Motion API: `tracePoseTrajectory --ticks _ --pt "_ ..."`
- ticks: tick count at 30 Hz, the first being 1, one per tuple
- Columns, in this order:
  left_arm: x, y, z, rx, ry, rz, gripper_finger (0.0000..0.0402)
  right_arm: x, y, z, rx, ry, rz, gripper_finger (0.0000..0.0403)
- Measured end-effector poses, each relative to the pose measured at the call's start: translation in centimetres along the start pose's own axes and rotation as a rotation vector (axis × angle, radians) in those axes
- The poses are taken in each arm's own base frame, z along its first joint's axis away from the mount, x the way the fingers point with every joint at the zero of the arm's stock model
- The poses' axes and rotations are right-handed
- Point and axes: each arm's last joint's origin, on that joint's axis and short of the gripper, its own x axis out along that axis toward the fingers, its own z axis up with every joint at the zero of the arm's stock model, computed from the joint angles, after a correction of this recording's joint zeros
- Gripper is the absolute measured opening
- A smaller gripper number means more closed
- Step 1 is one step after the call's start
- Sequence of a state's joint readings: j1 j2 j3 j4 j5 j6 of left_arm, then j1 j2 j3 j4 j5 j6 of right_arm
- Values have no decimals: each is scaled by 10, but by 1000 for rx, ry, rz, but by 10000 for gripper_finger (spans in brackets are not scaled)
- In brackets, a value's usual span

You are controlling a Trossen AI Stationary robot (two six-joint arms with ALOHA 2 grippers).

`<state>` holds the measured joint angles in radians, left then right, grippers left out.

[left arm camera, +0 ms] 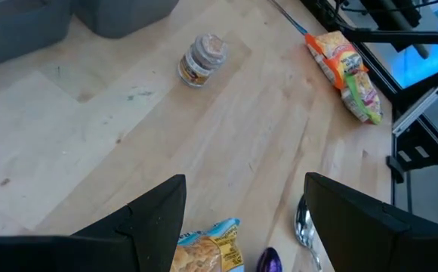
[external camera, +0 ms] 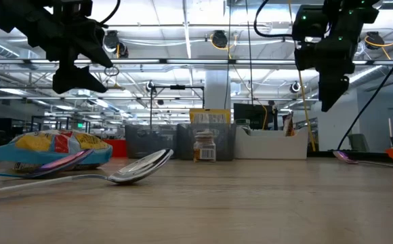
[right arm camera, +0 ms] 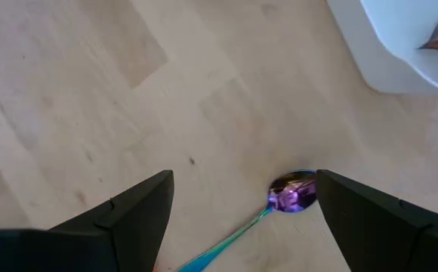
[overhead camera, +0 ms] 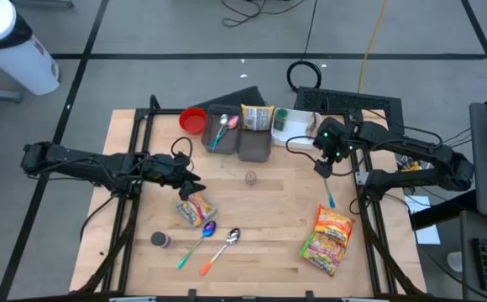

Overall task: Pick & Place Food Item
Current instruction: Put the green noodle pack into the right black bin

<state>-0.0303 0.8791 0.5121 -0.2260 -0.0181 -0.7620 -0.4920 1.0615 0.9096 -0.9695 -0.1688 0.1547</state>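
While both arms hang above the wooden table [overhead camera: 260, 210], we note three food packets. Nearest the left gripper [overhead camera: 191, 186] lies a small snack bag [overhead camera: 195, 209], blue-edged with yellow and red print, flat on the wood just below the fingers and touching nothing of them. Its corner shows between the left fingers [left arm camera: 155, 219] in the wrist view. Those fingers stand well apart with only air between.

Off to the right side lie two more packets [overhead camera: 327, 239], one orange and one green, against each other (printing too small to read). A small jar [overhead camera: 250, 177] stands upright mid-table, apart from them all.

Right gripper [overhead camera: 324, 165] hovers near the white bin [overhead camera: 298, 126], spread wide, nothing held; beneath it a spoon with an iridescent purple bowl and teal handle [right arm camera: 287, 198] lies on the wood.

Two more spoons [overhead camera: 214, 239] lie near the snack bag. Grey trays [overhead camera: 242, 138] at the far edge hold a yellow box, possibly another food item.
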Motion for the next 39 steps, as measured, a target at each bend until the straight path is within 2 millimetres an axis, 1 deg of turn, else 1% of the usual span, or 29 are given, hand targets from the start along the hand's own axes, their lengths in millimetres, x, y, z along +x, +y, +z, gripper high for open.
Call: tracePoseTrajectory --ticks 6,11,15,20,27,31,34,39 --pt "0 2 -2 30 25 22 273 1 8 3 -17 -37 40 313" --pt "-1 10 -7 7 104 68 273 1 16 11 -19 -120 75 313" --pt "-4 23 -11 -38 211 134 273 1 23 15 -34 -171 107 313" --pt "-10 42 -15 -107 315 267 273 0 29 19 -58 -220 127 313" --pt "-12 60 -1 -132 309 220 273 -2 31 24 -53 -271 170 313" --pt "-9 71 4 -152 338 210 273 -3 35 27 -59 -300 214 313" --pt "-3 76 6 -139 371 169 273 -3 39 28 -73 -319 224 313" --pt "13 83 9 -112 405 133 273 -3 41 28 -67 -315 234 313"
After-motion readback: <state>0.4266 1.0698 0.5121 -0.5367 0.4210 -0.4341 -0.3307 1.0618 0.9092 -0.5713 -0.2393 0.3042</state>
